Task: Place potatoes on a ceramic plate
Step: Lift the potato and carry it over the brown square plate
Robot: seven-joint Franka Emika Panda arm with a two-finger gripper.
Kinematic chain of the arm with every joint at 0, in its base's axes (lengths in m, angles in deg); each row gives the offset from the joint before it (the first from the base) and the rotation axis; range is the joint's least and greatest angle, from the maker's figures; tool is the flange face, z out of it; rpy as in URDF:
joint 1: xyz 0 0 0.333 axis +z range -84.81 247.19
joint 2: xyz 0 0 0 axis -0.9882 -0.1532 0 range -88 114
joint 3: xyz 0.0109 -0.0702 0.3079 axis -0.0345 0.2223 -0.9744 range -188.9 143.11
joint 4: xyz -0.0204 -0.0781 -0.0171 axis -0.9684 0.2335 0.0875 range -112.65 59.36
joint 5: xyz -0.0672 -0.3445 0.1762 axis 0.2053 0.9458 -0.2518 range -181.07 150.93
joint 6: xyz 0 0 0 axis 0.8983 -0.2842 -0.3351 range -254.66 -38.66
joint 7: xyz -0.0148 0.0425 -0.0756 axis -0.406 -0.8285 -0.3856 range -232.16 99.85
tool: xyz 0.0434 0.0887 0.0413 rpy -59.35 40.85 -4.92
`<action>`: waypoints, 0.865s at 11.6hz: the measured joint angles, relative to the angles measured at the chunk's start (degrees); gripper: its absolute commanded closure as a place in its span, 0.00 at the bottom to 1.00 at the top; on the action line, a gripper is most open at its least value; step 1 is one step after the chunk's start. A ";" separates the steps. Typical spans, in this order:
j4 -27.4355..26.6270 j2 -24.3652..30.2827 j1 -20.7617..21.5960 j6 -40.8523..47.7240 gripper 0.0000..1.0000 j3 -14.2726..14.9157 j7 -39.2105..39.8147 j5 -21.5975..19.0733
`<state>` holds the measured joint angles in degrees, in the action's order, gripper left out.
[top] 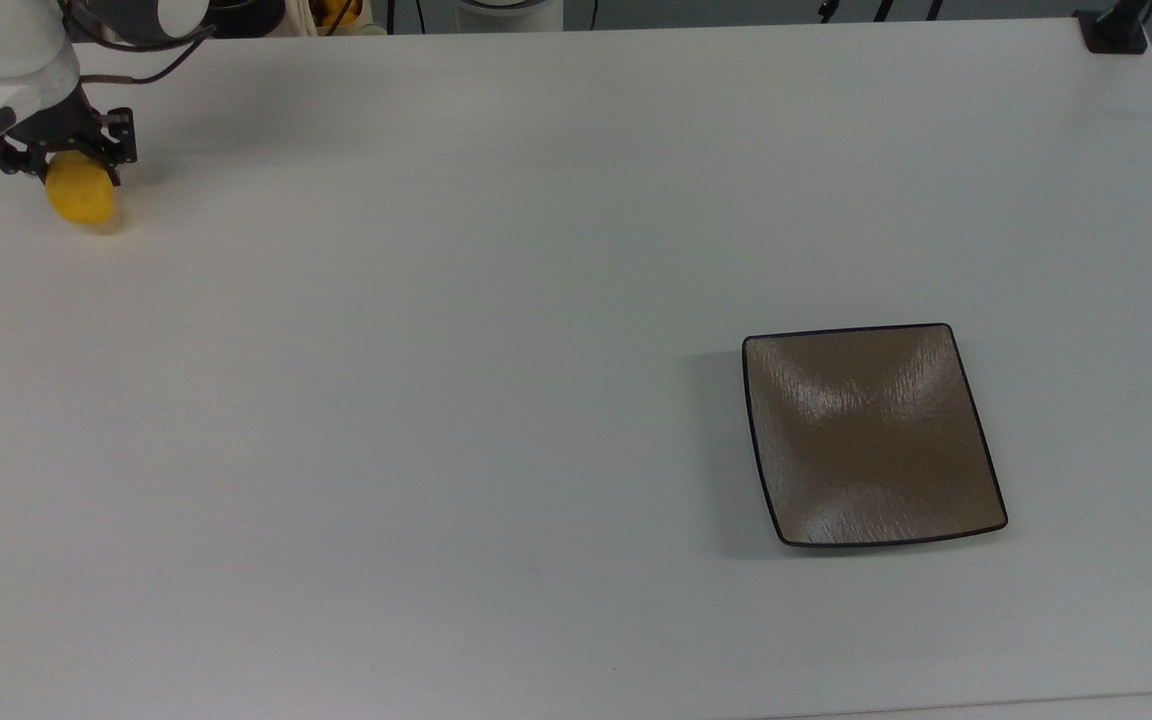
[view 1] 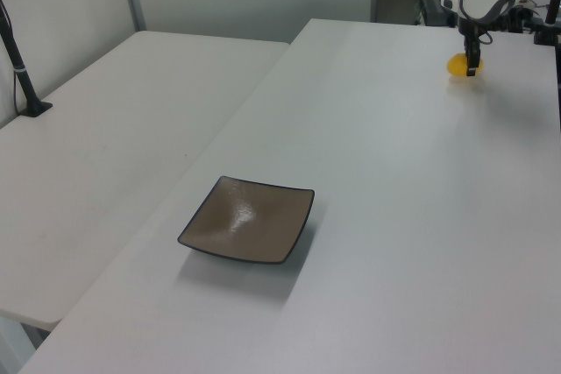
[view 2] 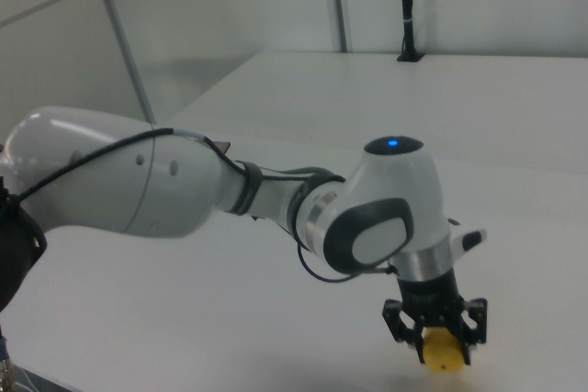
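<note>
White and bare, the table [top: 496, 300] carries the task's things at opposite ends. At the upper left of the top view the hand [top: 61, 155] stands over the yellow potato [top: 81, 197], its fingers closed on the potato's upper part; the ceramic plate [top: 871, 435] lies well apart, at the lower right of the frame, with nothing on it.

The step in hand looks like the first lift after the grasp. To do it well, the arm should rise straight until the potato is plainly off the table, since a smooth oval can roll or slip in a pinch. Then it should travel level across the long open stretch and release low over the plate's dished centre, so the potato does not roll off.

In the right view the hand [view 2: 435, 329] faces the camera, with the potato [view 2: 442, 352] between both fingers. The left view sets potato [view 1: 458, 65] far behind plate [view 1: 247, 219], showing the whole run between them.
</note>
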<state>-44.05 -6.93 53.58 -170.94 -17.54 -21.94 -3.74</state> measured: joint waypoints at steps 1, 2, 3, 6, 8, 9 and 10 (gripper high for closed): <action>0.43 1.56 0.85 2.63 0.61 -0.22 -0.03 -0.01; 0.99 3.32 2.05 5.61 0.61 -0.30 -0.24 -0.07; 1.80 5.12 3.35 8.72 0.61 -0.38 -0.74 -0.08; 3.54 11.48 7.23 15.74 0.61 -0.55 -1.94 -4.02; 3.79 16.25 9.57 20.57 0.61 -0.64 -1.97 -7.69; 4.33 18.51 10.84 24.36 0.61 -0.68 -1.99 -8.78; 5.63 20.37 12.31 28.89 0.61 -0.72 -2.47 -9.57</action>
<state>-38.42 13.44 65.89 -142.05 -18.25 -24.40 -13.31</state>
